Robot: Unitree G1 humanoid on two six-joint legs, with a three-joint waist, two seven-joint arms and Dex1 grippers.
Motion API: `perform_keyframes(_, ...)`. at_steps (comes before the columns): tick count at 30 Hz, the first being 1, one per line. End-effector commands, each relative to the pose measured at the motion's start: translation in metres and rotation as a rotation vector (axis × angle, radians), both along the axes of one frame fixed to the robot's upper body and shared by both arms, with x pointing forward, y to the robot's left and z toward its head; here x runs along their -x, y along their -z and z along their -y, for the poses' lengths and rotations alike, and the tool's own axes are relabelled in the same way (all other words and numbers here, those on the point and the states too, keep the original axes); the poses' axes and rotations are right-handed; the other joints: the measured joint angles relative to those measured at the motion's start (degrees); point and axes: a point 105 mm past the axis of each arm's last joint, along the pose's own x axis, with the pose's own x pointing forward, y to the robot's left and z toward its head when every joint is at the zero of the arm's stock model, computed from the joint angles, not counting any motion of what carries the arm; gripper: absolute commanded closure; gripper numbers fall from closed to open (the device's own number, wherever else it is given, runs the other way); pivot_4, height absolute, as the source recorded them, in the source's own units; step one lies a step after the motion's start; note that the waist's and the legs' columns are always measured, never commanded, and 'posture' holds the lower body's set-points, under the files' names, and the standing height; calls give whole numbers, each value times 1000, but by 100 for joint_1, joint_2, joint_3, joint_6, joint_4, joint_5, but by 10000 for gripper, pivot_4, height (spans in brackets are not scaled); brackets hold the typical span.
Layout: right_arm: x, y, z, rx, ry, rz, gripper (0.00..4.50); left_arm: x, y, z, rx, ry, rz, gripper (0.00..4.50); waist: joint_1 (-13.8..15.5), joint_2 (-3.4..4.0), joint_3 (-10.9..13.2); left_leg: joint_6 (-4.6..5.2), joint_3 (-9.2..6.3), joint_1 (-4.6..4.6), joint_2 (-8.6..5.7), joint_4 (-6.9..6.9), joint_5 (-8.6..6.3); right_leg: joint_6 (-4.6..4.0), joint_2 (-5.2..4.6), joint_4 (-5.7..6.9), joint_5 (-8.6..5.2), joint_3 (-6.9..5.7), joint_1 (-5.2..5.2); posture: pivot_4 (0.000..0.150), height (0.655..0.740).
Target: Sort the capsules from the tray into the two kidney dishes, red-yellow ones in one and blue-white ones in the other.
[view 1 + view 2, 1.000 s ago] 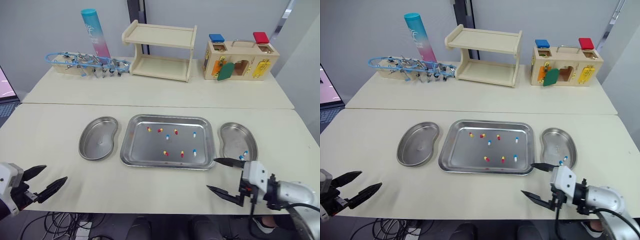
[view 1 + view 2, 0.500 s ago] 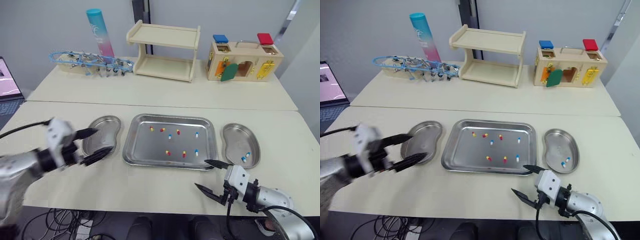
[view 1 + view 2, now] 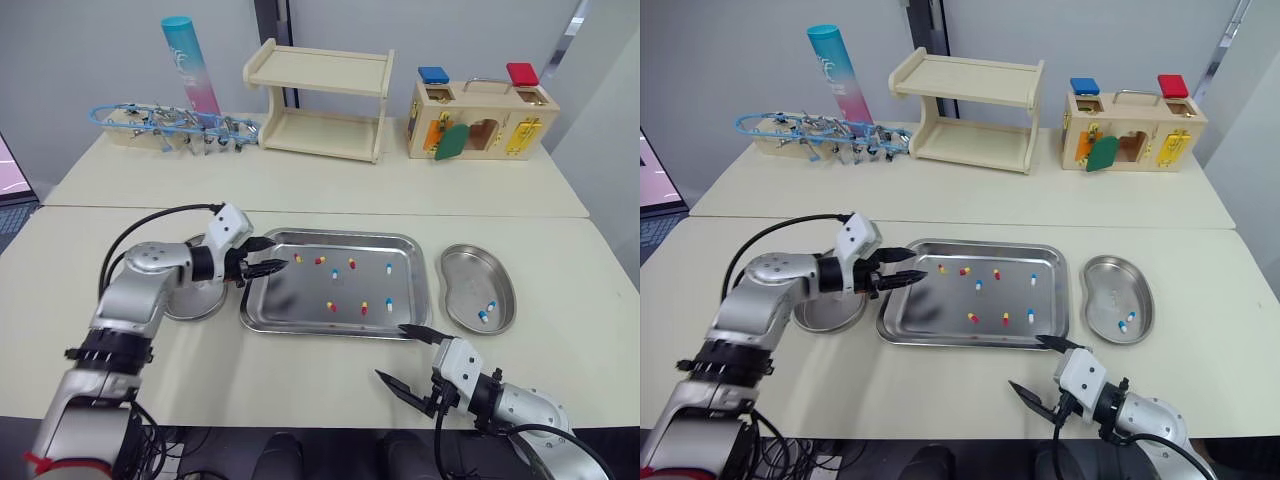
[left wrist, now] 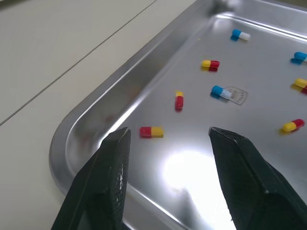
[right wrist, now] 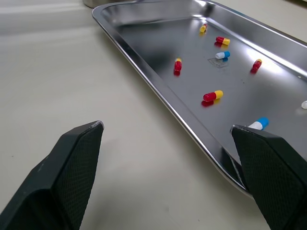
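The steel tray lies mid-table with several red-yellow and blue-white capsules scattered in it. My left gripper is open and low over the tray's left edge. A red-yellow capsule lies just ahead, between its fingertips. My left arm partly covers the left kidney dish. The right kidney dish holds two blue-white capsules. My right gripper stands open over the table, just in front of the tray's front right corner, holding nothing.
Along the back stand a wooden shelf, a wooden latch box, a blue-pink cylinder and a rack of blue tools. The table's front edge runs close behind my right gripper.
My left arm has swung from the table's front left corner, past the left dish, to the tray's left edge. The right gripper has drifted a little left, still open. The camera shifted.
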Motion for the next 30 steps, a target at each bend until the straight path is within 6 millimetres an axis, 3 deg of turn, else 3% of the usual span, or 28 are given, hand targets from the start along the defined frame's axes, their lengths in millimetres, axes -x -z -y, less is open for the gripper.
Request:
perform_keyframes(1, 3, -12, -8, -24, -4, 37, 0, -10, 5, 6, -71, 26, -4, 18556, -8, 0, 0, 0, 1, 0, 0, 0, 0, 0, 0, 0, 0, 1, 0, 1500, 7400)
perform_keyframes(12, 5, -21, -14, -39, 11, 38, 0, -27, 23, 21, -112, 38, -32, 18556, -1, 0, 0, 0, -2, -1, 0, 2, 0, 0, 0, 0, 0, -1, 1, 1500, 7400)
perform_keyframes(25, 2, -28, -11, -32, 34, 33, 0, -29, 36, 30, -130, 45, -74, 18556, -10, -1, -1, 0, -3, 2, 0, 4, 0, 1, 0, 3, 0, -2, 3, 1500, 7400)
perform_keyframes(28, 0, -29, -11, -30, 35, 34, 0, -27, 39, 30, -131, 44, -89, 24452, -8, 0, -1, 0, -3, 2, -1, 4, 0, 1, 0, 3, 0, -2, 4, 1500, 7400)
perform_keyframes(30, 0, -30, -11, -29, 35, 33, 0, -26, 40, 30, -128, 47, -96, 30910, -8, 0, -1, 0, -3, 4, -1, 4, 1, 1, 0, 4, 0, -2, 5, 1500, 7400)
